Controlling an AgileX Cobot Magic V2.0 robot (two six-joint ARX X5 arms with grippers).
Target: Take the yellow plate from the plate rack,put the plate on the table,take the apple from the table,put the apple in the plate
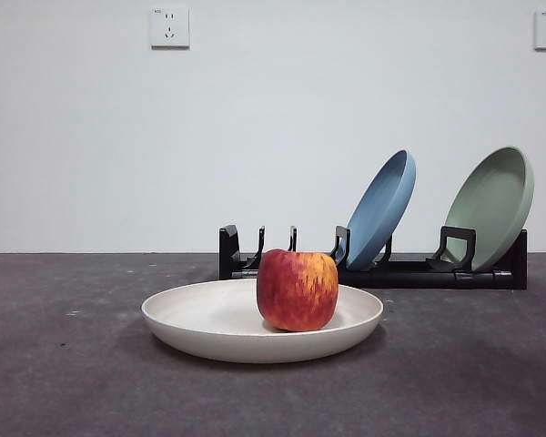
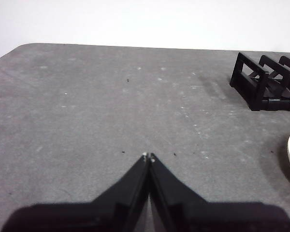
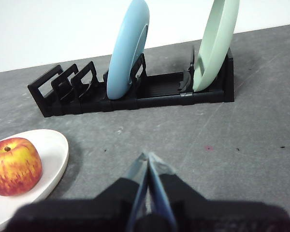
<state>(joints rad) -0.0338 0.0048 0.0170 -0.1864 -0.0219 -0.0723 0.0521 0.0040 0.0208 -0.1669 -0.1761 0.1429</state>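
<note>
1. The apple point(image 1: 297, 289) sits upright in the plate point(image 1: 200, 319), its stem end up; squat and blocky, it has no clear long axis.
2. Its skin is red with yellow-orange streaks.
3. The plate is round, shallow, matte cream, and lies flat on the grey, speckled table point(image 1: 64, 364), in front of the rack point(image 1: 505, 273).
4. The black rack holds a blue plate point(image 1: 382, 208) and a green plate point(image 1: 493, 205), both tilted.
5. The left gripper point(image 2: 148, 156) and right gripper point(image 3: 148, 157) hover over bare table, jaws closed, holding nothing.
</note>
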